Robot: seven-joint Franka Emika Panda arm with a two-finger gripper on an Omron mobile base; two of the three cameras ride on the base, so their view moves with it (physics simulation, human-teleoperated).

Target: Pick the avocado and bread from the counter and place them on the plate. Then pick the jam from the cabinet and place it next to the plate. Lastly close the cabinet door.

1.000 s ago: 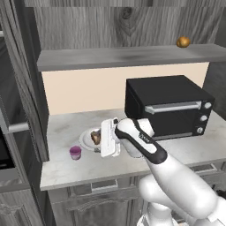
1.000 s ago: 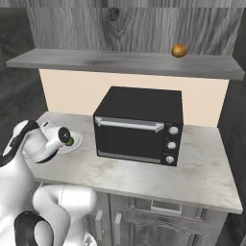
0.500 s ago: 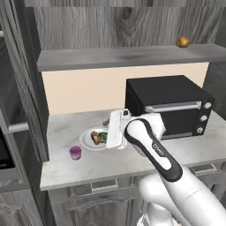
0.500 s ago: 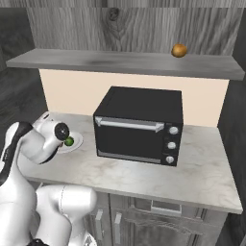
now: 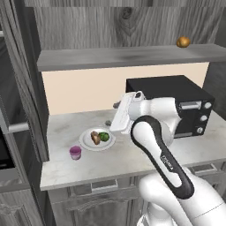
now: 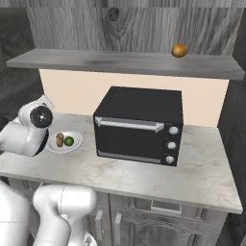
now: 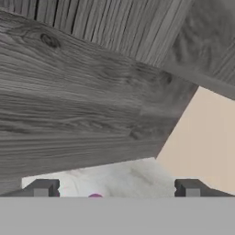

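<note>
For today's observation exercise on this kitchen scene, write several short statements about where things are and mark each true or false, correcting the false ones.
1. The avocado and the bread lie on the plate. True.
2. The jam stands on the cabinet shelf. False: it stands on the counter, beside the plate.
3. An orange-brown fruit sits on the shelf. True.
4. The gripper holds the jam. False: its fingers are apart, with nothing between them.
5. The microwave door is open. False: it is closed.

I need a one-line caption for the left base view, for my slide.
Avocado and bread lie on the plate, jam stands beside it, white arm raised above the counter.
</note>
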